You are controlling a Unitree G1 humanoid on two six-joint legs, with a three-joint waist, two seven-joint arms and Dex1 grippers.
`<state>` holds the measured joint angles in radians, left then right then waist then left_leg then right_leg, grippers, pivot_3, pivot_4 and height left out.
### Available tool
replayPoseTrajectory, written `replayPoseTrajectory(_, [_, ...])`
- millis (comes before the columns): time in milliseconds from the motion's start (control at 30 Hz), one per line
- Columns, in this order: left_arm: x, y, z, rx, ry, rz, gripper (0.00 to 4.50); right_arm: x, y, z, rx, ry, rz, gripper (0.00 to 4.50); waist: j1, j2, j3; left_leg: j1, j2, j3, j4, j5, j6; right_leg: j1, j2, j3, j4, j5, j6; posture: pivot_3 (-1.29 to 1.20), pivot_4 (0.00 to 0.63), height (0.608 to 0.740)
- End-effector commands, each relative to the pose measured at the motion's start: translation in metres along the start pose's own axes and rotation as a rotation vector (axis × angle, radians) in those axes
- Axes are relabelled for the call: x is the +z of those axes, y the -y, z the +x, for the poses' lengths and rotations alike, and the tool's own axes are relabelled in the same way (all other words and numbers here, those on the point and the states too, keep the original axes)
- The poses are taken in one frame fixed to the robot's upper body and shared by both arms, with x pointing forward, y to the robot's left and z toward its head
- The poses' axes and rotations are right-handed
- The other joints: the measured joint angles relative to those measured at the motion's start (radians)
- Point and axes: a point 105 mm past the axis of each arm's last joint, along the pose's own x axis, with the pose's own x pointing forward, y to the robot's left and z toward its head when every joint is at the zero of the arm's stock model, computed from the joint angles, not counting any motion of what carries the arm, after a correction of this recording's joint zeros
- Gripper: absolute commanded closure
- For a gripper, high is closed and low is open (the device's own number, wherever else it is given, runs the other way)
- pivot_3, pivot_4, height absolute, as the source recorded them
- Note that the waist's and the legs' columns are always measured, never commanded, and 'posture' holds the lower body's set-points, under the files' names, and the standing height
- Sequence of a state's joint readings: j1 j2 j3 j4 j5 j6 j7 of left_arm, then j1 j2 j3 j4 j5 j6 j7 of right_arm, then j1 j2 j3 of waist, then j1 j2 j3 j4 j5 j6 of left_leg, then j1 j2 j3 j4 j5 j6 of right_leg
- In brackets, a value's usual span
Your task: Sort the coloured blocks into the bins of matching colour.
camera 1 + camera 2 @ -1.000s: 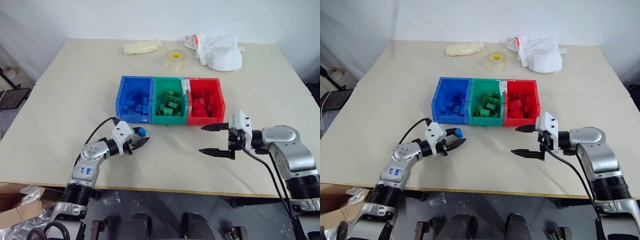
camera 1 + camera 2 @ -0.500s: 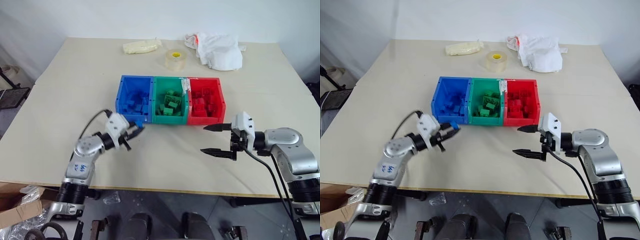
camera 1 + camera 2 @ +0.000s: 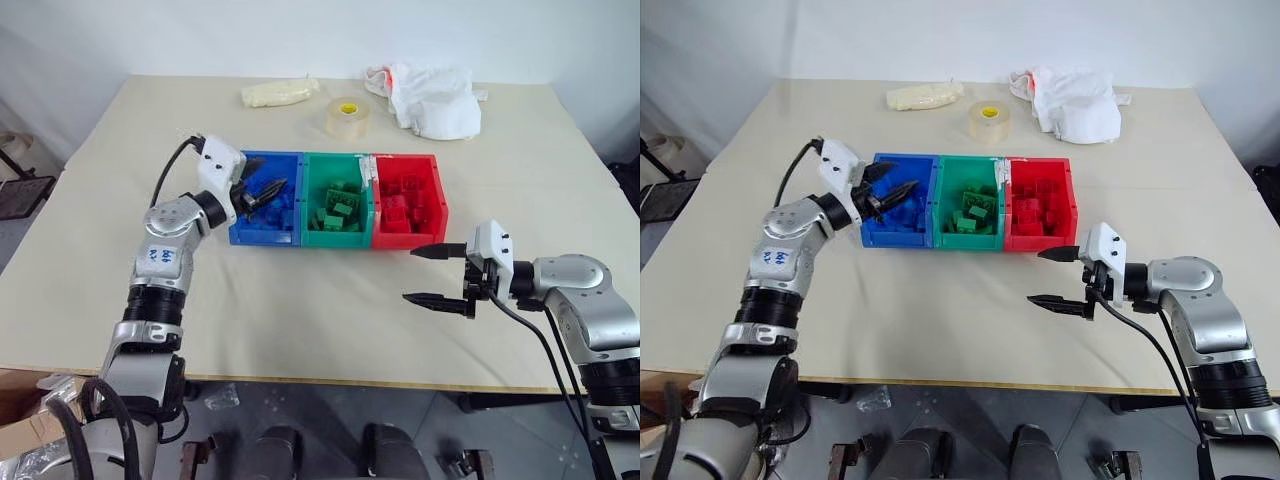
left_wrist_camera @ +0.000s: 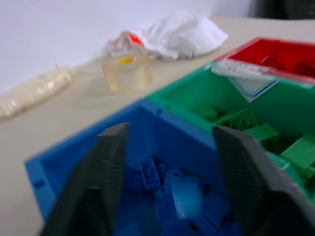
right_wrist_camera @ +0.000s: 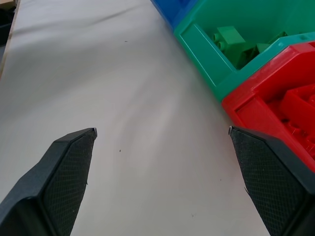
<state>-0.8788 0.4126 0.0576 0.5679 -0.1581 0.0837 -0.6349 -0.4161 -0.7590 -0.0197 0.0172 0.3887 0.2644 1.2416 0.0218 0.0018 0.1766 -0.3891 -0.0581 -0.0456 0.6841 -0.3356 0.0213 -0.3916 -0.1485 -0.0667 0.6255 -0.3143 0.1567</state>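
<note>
Left eye view: table [image 3: 300,300] bare of loose blocks.
Bins [image 3: 340,242]: filled by colour, twelve o'clock.
Left gripper [image 3: 262,190]: parted, empty, over blue bin [image 3: 262,232].
Right gripper [image 3: 432,274]: wide, empty.
Progress: seemingly finished.

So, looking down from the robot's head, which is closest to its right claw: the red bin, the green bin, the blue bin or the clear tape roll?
From the right gripper:
1. Red plastic bin, just beyond it.
2. Green plastic bin, the middle one.
3. Blue plastic bin, at the row's far end.
4. Clear tape roll, well behind the bins.
</note>
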Motion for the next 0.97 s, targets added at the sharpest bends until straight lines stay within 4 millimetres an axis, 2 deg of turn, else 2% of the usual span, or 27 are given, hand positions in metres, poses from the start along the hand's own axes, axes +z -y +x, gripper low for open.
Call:
replayPoseTrajectory(33, [0.016, -0.006, 0.000, -0.014, 0.014, 0.019, 0.30, 0.013, 0.003, -0.005, -0.021, 0.039, -0.039, 0.00, -0.001, 0.000, 0.000, 0.000, 0.000, 0.000, 0.000, 0.000, 0.000, 0.000, 0.000, 0.000, 0.000, 0.000, 0.000, 0.00, 0.150, 0.740])
replayPoseTrajectory(67, [0.016, -0.006, -0.003, -0.027, 0.002, 0.011, 0.01, 0.013, 0.003, -0.006, -0.022, 0.038, -0.038, 0.00, -0.001, 0.000, 0.000, 0.000, 0.000, 0.000, 0.000, 0.000, 0.000, 0.000, 0.000, 0.000, 0.000, 0.000, 0.000, 0.00, 0.150, 0.740])
replayPoseTrajectory(233, [0.025, 0.000, -0.033, -0.120, 0.031, 0.046, 0.01, 0.011, 0.005, -0.009, -0.017, 0.028, -0.035, 0.00, -0.017, 0.000, 0.000, 0.000, 0.001, 0.000, -0.001, 0.000, 0.000, -0.001, 0.000, 0.000, 0.001, 0.000, 0.000, 0.00, 0.150, 0.740])
replayPoseTrajectory(433, [0.013, 0.015, -0.106, -0.217, -0.022, 0.010, 0.01, 0.003, 0.011, -0.017, 0.007, -0.015, -0.021, 0.00, -0.035, 0.000, 0.000, 0.000, 0.005, -0.001, -0.002, 0.000, 0.000, -0.001, 0.000, 0.001, 0.000, 0.000, 0.000, 0.00, 0.150, 0.740])
replayPoseTrajectory(567, [-0.009, 0.020, -0.161, -0.247, -0.134, -0.033, 0.01, -0.011, 0.017, -0.030, 0.010, -0.084, -0.007, 0.00, -0.034, 0.000, 0.000, 0.000, 0.005, -0.001, -0.002, 0.000, 0.000, -0.001, -0.001, 0.002, 0.000, 0.000, 0.000, 0.00, 0.150, 0.740])
replayPoseTrajectory(667, [-0.017, 0.018, -0.187, -0.228, -0.161, -0.050, 0.01, -0.016, 0.026, -0.039, -0.016, -0.110, -0.007, 0.00, -0.022, 0.000, 0.000, 0.000, 0.005, -0.001, -0.001, 0.000, 0.000, 0.000, -0.001, 0.002, -0.002, 0.000, 0.000, 0.00, 0.150, 0.740])
replayPoseTrajectory(733, [-0.020, 0.014, -0.199, -0.204, -0.174, -0.050, 0.01, -0.016, 0.032, -0.042, -0.036, -0.120, -0.009, 0.00, -0.020, 0.000, 0.000, 0.000, 0.005, -0.002, -0.001, 0.000, 0.000, 0.001, -0.001, 0.002, -0.003, 0.000, 0.000, 0.00, 0.150, 0.740])
replayPoseTrajectory(867, [-0.017, -0.001, -0.201, -0.096, -0.120, 0.013, 0.01, -0.017, 0.037, -0.047, -0.057, -0.125, -0.004, 0.00, -0.020, 0.000, 0.000, 0.001, 0.005, -0.002, -0.001, 0.000, 0.000, 0.001, -0.001, 0.002, -0.003, 0.000, 0.000, 0.00, 0.150, 0.740])
replayPoseTrajectory(967, [-0.020, 0.003, -0.200, -0.117, -0.131, -0.017, 0.01, -0.018, 0.040, -0.049, -0.085, -0.121, -0.002, 0.00, -0.024, 0.000, 0.000, 0.000, 0.005, -0.001, -0.002, 0.000, 0.000, 0.001, -0.001, 0.002, -0.003, 0.000, 0.000, 0.00, 0.150, 0.740])
